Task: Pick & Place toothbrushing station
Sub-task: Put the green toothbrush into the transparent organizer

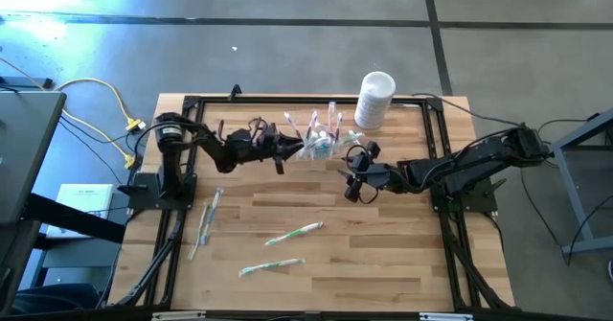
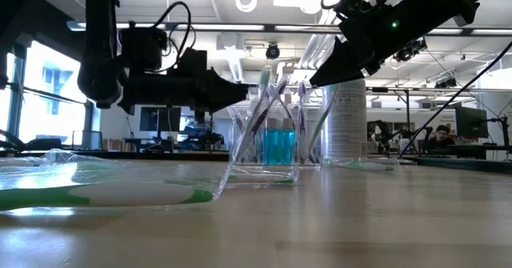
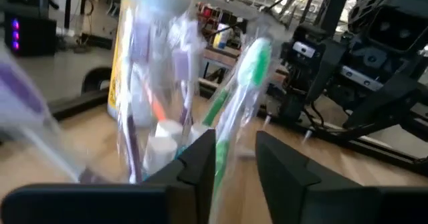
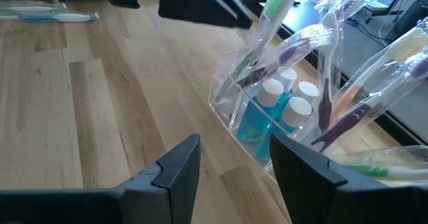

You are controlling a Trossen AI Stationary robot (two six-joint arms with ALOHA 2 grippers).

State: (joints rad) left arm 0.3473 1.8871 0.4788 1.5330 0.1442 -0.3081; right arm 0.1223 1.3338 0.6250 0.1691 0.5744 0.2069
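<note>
Standing at the table's far edge, the toothbrushing station (image 1: 321, 141) sits between both grippers — left gripper (image 1: 291, 149) just beside it, fingers parted, holding nothing; right gripper (image 1: 351, 177) near, open too

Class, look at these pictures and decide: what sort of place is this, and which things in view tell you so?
Probably a robotics lab or workshop. Two dark robot arms are bolted to a black-framed wooden table on a bare concrete floor, loose cables trail beside it, and the low view shows desks with monitors under an open industrial ceiling.
</note>
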